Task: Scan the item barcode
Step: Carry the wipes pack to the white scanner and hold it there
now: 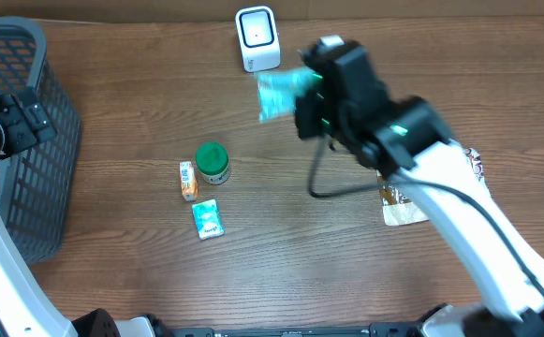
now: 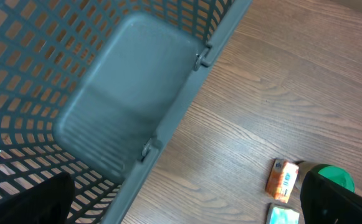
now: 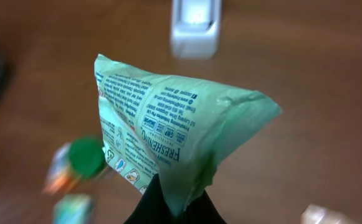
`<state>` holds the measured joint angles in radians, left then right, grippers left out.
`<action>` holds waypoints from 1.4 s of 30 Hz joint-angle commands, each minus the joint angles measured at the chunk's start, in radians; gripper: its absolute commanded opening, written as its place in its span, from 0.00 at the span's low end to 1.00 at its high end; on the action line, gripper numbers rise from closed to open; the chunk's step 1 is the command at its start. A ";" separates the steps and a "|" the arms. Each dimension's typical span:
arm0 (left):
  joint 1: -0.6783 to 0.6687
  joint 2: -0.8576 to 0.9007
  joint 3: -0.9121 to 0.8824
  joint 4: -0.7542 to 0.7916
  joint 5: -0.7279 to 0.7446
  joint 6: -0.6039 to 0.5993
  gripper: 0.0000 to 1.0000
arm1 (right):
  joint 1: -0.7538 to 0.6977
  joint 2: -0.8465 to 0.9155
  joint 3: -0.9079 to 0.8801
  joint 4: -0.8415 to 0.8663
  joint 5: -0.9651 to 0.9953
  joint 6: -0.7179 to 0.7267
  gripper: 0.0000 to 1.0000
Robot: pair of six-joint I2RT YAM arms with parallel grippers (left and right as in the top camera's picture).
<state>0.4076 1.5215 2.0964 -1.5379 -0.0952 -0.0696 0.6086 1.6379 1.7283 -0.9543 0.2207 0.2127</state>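
Just before the scanner (image 1: 257,37): green packet (image 1: 279,92) held up for reading

Overhead, the right hand (image 1: 311,101) pinches the packet beside the scanner, above the bench (image 1: 281,262). Left wrist: the left hand (image 2: 182,202) hangs spread over the basket (image 2: 124,93), well away from the scanner. Right wrist: print shows but no barcode, so the coded panel probably needs turning flat toward the scanner and holding steady.

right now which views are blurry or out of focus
Overhead: the pale green plastic packet is motion-smeared; right wrist: that packet is sharp, the white box scanner and green-lidded jar behind are soft; left wrist: the grey mesh basket looks crisp.
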 commanded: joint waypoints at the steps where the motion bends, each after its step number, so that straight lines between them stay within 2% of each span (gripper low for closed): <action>1: 0.003 0.003 0.014 0.001 -0.009 0.022 1.00 | 0.027 0.093 0.040 0.124 0.412 -0.200 0.04; 4: 0.003 0.003 0.014 0.002 -0.009 0.022 1.00 | 0.027 0.185 0.040 0.324 0.556 -0.372 0.04; 6: 0.003 0.003 0.014 0.001 -0.009 0.022 0.99 | 0.022 0.245 0.040 0.467 0.584 -0.506 0.04; 8: 0.003 0.003 0.014 0.001 -0.009 0.022 1.00 | 0.018 0.296 0.040 0.603 0.594 -0.638 0.04; 14: 0.003 0.003 0.014 0.001 -0.009 0.022 1.00 | 0.018 0.463 0.040 0.990 0.583 -1.188 0.04; 18: 0.003 0.003 0.014 0.001 -0.009 0.022 1.00 | 0.005 0.577 0.040 1.164 0.549 -1.389 0.04; 22: 0.003 0.003 0.014 0.002 -0.009 0.022 1.00 | -0.022 0.678 0.040 1.324 0.548 -1.466 0.04; 27: 0.003 0.003 0.014 0.002 -0.009 0.022 1.00 | -0.039 0.726 0.040 1.416 0.518 -1.475 0.04; 42: 0.003 0.003 0.014 0.001 -0.009 0.022 1.00 | -0.040 0.727 0.040 1.455 0.427 -1.478 0.04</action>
<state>0.4076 1.5215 2.0964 -1.5379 -0.0952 -0.0696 0.5663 2.3875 1.7409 0.4858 0.6678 -1.2652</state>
